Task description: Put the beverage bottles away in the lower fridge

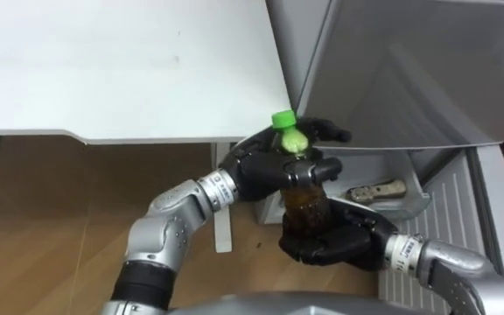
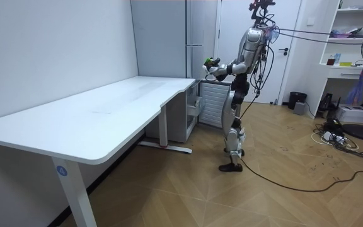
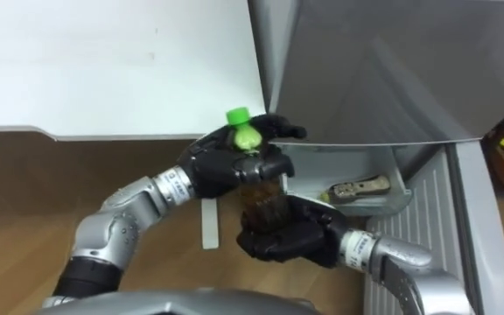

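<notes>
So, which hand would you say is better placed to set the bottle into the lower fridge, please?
Probably the right hand: it grips the bottle low, nearer the open lower compartment; the left hand holds the neck.

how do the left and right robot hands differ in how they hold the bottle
The left robot hand wraps the bottle's neck just under the green cap; the right robot hand cups its dark lower part. The left robot hand sits higher, reaching in from lower left; the right robot hand lower, from lower right. Both are black and curl round the same bottle.
</notes>
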Robot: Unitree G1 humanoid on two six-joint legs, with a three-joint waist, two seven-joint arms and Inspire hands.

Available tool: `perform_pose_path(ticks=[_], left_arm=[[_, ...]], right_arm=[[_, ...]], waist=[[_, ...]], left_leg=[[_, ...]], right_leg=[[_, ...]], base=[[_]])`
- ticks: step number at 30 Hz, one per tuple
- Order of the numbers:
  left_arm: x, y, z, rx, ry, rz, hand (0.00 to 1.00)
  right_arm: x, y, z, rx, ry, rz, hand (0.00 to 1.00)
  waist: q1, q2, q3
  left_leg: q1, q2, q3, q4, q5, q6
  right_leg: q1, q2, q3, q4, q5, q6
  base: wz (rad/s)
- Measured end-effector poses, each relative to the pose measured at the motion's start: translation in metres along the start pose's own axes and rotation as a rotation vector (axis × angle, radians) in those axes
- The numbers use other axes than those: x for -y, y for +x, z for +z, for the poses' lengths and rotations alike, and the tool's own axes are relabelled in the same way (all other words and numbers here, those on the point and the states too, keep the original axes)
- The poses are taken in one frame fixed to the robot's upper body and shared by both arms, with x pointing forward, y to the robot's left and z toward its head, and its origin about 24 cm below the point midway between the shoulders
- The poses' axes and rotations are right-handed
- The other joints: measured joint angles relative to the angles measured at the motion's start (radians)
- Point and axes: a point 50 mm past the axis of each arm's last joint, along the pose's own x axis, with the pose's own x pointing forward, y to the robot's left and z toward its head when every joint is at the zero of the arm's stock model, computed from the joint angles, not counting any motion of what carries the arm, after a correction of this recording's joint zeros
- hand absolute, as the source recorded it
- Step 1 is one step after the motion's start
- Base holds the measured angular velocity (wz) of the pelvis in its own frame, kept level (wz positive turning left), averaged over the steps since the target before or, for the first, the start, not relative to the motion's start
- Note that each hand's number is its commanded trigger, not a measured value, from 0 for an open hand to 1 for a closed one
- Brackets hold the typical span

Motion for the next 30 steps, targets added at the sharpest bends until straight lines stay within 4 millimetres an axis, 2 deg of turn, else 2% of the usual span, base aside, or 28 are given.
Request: perform_pose_path(ticks=[3,8,13,16,18,21,24,29,30], left_arm=[[0.002,0.002,0.012,-0.007,0.097,0.001,0.00],[0.002,0.006,0.025,0.016,0.187,-0.001,0.00],[0.002,0.007,0.030,0.056,0.230,-0.001,0.00],[0.001,0.007,0.028,0.078,0.213,-0.002,0.00],[-0.001,0.007,0.023,0.117,0.128,-0.003,0.00],[-0.006,0.003,0.006,0.159,-0.035,0.011,0.00],[-0.008,-0.002,-0.011,0.189,-0.182,0.030,0.00],[-0.009,-0.007,-0.026,0.220,-0.393,0.080,0.00],[-0.010,-0.008,-0.028,0.216,-0.435,0.093,0.00]], right_arm=[[0.002,0.001,0.006,0.021,-0.041,-0.014,1.00],[0.006,0.004,0.017,0.050,-0.089,-0.047,1.00],[0.008,0.004,0.023,0.080,-0.118,-0.067,1.00],[0.008,0.005,0.024,0.088,-0.125,-0.078,1.00],[0.010,0.004,0.024,0.097,-0.136,-0.087,1.00],[0.011,0.004,0.022,0.071,-0.156,-0.098,1.00],[0.010,0.004,0.018,0.040,-0.160,-0.101,1.00],[0.008,0.004,0.017,0.006,-0.135,-0.098,1.00],[0.008,0.005,0.017,-0.006,-0.123,-0.095,1.00]], waist=[[0.001,-0.017,0.0028],[-0.003,-0.026,0.0063],[-0.010,-0.013,0.0123],[-0.001,-0.003,0.0149],[0.012,0.003,0.0156],[0.034,0.020,0.0073],[0.042,0.029,0.0081],[0.064,0.028,0.0073],[0.083,0.028,0.0041]], left_leg=[[0.000,-0.001,0.000,-0.001,0.000,0.000],[0.000,-0.003,-0.004,-0.004,0.000,0.000],[-0.008,-0.003,-0.015,-0.019,0.000,0.000],[-0.009,-0.004,-0.016,-0.021,0.001,0.001],[-0.010,-0.003,-0.015,-0.020,0.003,0.002],[-0.018,-0.002,-0.016,-0.017,0.005,0.004],[-0.014,-0.004,-0.014,-0.024,0.012,0.007],[0.012,-0.007,-0.009,-0.056,0.029,0.006],[0.023,-0.007,-0.001,-0.063,0.030,0.006]], right_leg=[[0.000,0.000,0.001,0.001,0.000,0.000],[0.000,0.001,0.008,0.001,0.006,0.000],[0.000,0.003,0.007,0.003,0.013,0.000],[-0.002,0.001,0.000,0.001,0.016,0.000],[-0.003,0.000,-0.004,0.000,0.019,0.000],[-0.012,-0.003,-0.017,0.000,0.023,0.000],[-0.013,-0.007,-0.025,-0.004,0.025,0.000],[0.003,-0.013,-0.027,-0.021,0.026,0.001],[0.005,-0.013,-0.020,-0.021,0.025,0.001]], base=[[0.00],[-0.01],[0.00],[0.00],[0.00],[0.00],[0.05],[-0.04],[-0.22]])
